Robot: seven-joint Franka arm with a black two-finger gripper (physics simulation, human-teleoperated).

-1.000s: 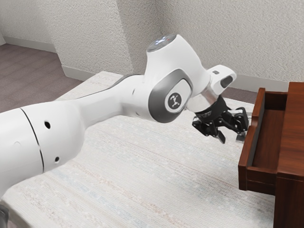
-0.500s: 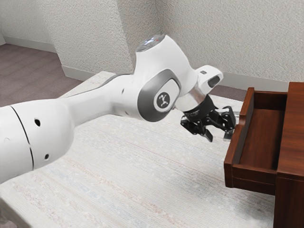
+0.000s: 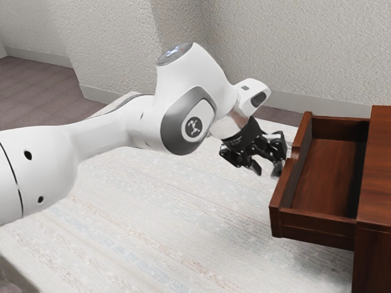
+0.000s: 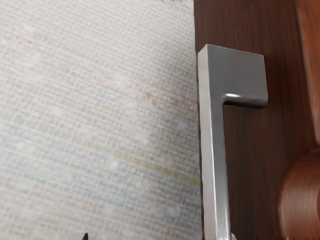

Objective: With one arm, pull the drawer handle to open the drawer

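A dark wooden drawer (image 3: 321, 177) stands pulled well out of its cabinet (image 3: 374, 183) at the exterior view's right, its inside bare. My black gripper (image 3: 271, 165) is at the drawer's front panel (image 3: 286, 177), around the silver handle (image 3: 279, 171). The fingers stand apart, and the handle sits between them close to one finger. In the wrist view the handle (image 4: 212, 150) is a straight metal bar with a bent end, standing off the brown front panel (image 4: 260, 150) just ahead of my hand.
The cabinet stands on a table covered in pale woven cloth (image 3: 153, 207), which spreads wide toward the exterior view's left. My white arm (image 3: 122, 134) crosses above it. A textured wall (image 3: 293, 43) rises behind.
My gripper has moved toward the exterior view's left, and the drawer has slid out of the cabinet with it, showing much more of its inside.
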